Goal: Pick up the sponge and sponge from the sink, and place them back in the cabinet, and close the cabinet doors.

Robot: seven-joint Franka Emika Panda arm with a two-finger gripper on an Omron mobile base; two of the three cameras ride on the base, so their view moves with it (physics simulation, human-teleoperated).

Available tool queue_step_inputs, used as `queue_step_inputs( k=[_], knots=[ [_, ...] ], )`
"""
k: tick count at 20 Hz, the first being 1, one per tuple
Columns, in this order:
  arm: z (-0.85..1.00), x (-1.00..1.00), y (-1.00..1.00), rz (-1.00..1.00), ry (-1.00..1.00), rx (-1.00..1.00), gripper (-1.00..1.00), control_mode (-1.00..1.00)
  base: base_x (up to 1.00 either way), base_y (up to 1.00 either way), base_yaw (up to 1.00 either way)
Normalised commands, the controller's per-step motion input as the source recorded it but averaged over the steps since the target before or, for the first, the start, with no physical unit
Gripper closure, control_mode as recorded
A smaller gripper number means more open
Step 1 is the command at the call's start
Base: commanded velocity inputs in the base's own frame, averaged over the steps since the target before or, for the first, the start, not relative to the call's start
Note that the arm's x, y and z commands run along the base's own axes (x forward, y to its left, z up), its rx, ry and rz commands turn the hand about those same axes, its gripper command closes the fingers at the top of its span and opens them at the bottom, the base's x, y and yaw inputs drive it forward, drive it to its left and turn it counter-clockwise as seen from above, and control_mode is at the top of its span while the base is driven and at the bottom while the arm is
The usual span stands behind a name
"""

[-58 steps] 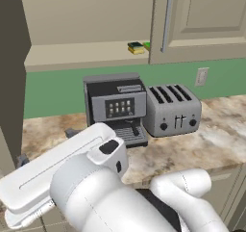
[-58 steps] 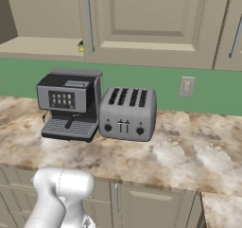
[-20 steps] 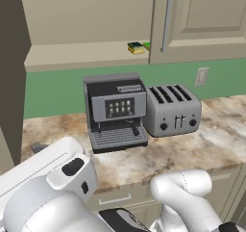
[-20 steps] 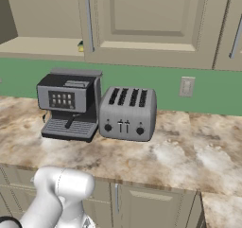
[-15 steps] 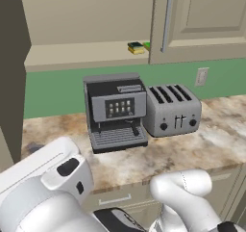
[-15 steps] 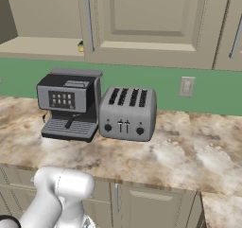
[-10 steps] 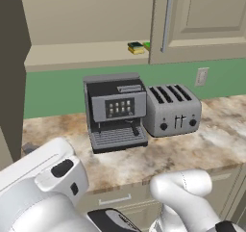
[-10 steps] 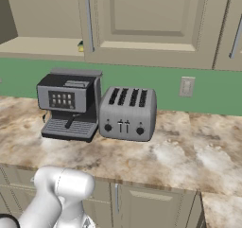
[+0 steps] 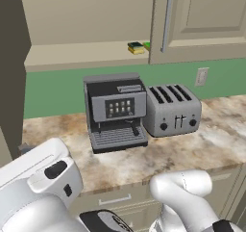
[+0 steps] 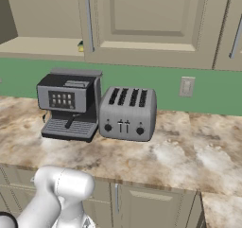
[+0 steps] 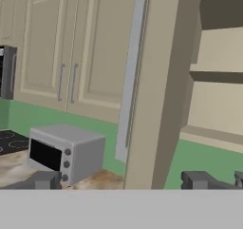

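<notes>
Cabinet: the large beige wall cabinet (image 9: 91, 58) stands open on its left side, bare shelf exposed, likely because its doors are not yet closed.
Door: the tall beige panelled door with a long silver bar handle (image 11: 156, 85) is seen edge-on, swung out, just ahead of the hand camera.
Table: the marbled brown stone table (image 10: 189, 146) carries a coffee machine and toaster.
Sponges: two small flat yellow-based sponges (image 9: 136, 47) lie side by side on the shelf's right end, one dark-topped, one bright green.
End effector: grey fingertips (image 11: 201, 179) set wide apart, holding nothing.
</notes>
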Motion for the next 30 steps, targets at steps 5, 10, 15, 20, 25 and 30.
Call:
queue_step_inputs(
  k=[5, 10, 15, 20, 25, 30],
  knots=[
    [0.0, 0.0, 0.02, -0.06, -0.01, 0.0, -1.0, -1.0, 0.0, 0.0, 0.0],
    [-0.02, 0.0, 0.03, -0.06, 0.0, 0.0, -1.0, -1.0, 0.0, 0.0, 0.0],
    [-0.06, 0.0, 0.09, -0.06, 0.0, 0.0, -1.0, -1.0, 0.0, 0.0, 0.0],
    [-0.05, 0.0, 0.05, -0.07, 0.0, 0.0, -1.0, -1.0, 0.0, 0.0, 0.0],
    [-0.02, 0.0, 0.01, -0.07, 0.0, 0.0, -1.0, -1.0, 0.0, 0.0, 0.0],
    [-0.01, 0.06, 0.01, -0.08, 0.0, 0.0, -1.0, -1.0, 0.0, 0.0, 0.0]
  ],
)
